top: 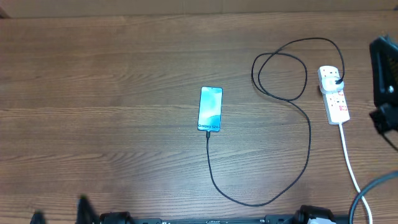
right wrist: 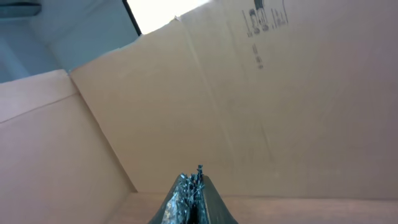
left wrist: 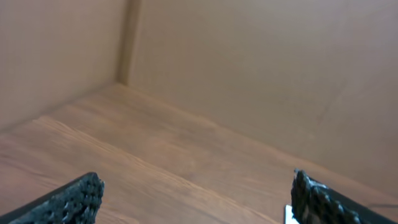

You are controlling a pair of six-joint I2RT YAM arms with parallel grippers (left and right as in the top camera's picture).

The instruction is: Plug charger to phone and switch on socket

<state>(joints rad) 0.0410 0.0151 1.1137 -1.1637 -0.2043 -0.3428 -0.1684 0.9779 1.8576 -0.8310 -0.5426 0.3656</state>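
Observation:
The phone (top: 210,109) lies flat mid-table, its screen glowing teal. The black charger cable (top: 310,143) has its connector tip at the phone's near end (top: 208,133). From there it curves right and loops up to a white plug (top: 336,79) seated in the white socket strip (top: 336,99). The state of the socket's switches is too small to tell. My left gripper (left wrist: 196,193) is open and empty, high above the table's near left. My right gripper (right wrist: 194,180) is shut on nothing and faces the cardboard wall. The right arm (top: 385,81) is at the right edge, beside the socket.
The socket's thick white cord (top: 349,163) runs toward the near right edge. Cardboard walls (right wrist: 280,112) surround the wooden table (top: 99,93). A small white bit (left wrist: 288,214) shows beside the left gripper's right finger; I cannot tell what it is.

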